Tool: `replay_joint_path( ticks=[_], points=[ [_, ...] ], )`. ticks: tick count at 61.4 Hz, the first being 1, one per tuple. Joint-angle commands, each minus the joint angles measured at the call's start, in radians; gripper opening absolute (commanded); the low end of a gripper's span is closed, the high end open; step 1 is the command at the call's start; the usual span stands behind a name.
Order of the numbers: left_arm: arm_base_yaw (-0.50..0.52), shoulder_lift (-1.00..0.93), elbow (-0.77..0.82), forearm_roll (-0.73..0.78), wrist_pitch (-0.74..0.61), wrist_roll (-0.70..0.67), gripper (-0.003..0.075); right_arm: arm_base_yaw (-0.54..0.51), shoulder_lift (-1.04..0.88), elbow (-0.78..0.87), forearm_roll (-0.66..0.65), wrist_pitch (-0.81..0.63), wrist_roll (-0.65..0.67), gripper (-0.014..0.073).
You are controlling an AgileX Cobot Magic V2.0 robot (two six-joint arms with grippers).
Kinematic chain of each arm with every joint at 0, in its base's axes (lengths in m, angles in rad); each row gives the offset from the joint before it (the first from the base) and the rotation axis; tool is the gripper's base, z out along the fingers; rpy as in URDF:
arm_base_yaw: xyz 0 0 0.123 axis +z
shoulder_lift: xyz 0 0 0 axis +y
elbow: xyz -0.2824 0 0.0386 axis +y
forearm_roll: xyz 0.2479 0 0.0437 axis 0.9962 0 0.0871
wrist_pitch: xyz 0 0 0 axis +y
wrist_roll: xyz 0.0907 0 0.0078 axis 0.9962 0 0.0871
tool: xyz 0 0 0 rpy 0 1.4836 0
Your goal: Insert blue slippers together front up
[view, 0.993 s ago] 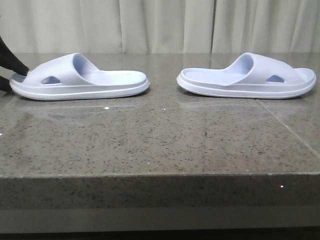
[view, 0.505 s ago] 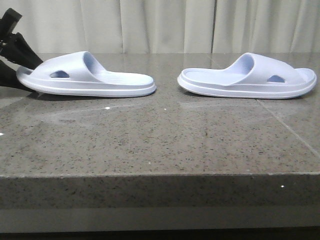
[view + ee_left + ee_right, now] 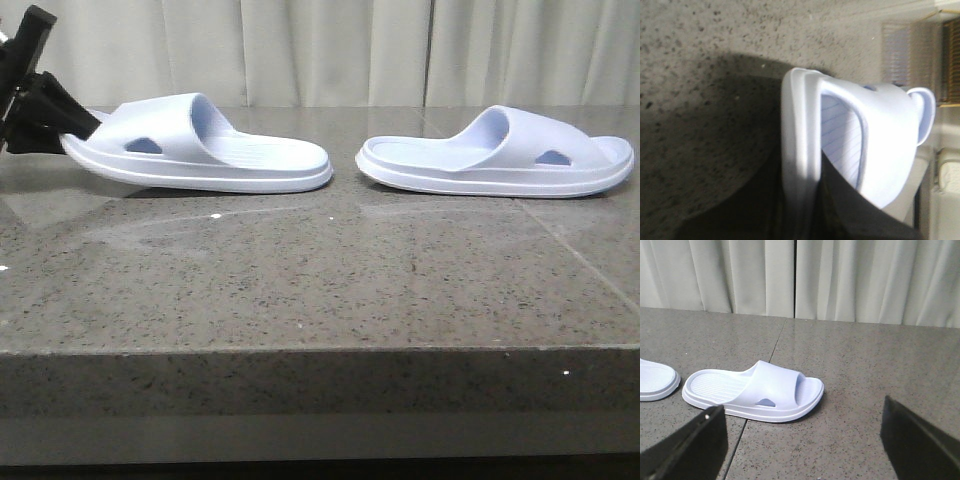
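Two blue slippers are on the speckled stone table. My left gripper (image 3: 78,128) is shut on the toe end of the left slipper (image 3: 210,152), holding that end raised while the heel rests on the table, near the other slipper's heel. In the left wrist view the sole edge of the left slipper (image 3: 875,145) sits pinched in my left gripper (image 3: 802,220). The right slipper (image 3: 500,155) lies flat, toe to the right. My right gripper (image 3: 802,440) is open, short of the right slipper (image 3: 755,390), and does not show in the front view.
A pale curtain (image 3: 330,50) hangs behind the table. The table's front edge (image 3: 320,350) runs across the front view. A seam in the stone (image 3: 570,250) runs forward under the right slipper.
My left gripper has lifted the left slipper's toe end and carried the slipper to the right, closing the gap to the right slipper. The right slipper has not moved.
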Motion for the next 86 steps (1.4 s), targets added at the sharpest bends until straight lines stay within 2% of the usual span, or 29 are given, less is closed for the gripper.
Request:
replay_joint_path(
  ticks=[1,26,34,42,63,71,86],
  points=[
    [-0.007,-0.096,-0.023,-0.137,0.089,-0.010,-0.0019,-0.006,0.021,-0.036,-0.008,-0.070,-0.006,0.0642],
    [-0.007,-0.260,-0.066,-0.166,0.089,-0.045,-0.0019,-0.006,0.070,-0.042,-0.007,-0.017,0.029,0.0642],
    [-0.007,-0.264,-0.066,-0.164,0.089,-0.045,-0.0019,-0.006,0.255,-0.095,-0.007,0.004,0.075,0.0642],
    [-0.007,-0.264,-0.066,-0.140,0.089,-0.045,-0.0019,-0.019,0.476,-0.221,-0.007,0.010,0.075,0.0642],
    [-0.007,-0.264,-0.066,-0.138,0.089,-0.045,-0.0019,-0.155,0.929,-0.592,0.011,0.175,0.063,0.0642],
    [-0.007,-0.264,-0.066,-0.138,0.089,-0.045,-0.0019,-0.217,1.083,-0.725,0.113,0.268,-0.029,0.0642],
    [-0.007,-0.264,-0.066,-0.138,0.089,-0.045,-0.0019,-0.350,1.327,-0.897,0.559,0.501,-0.372,0.0642]
  ],
)
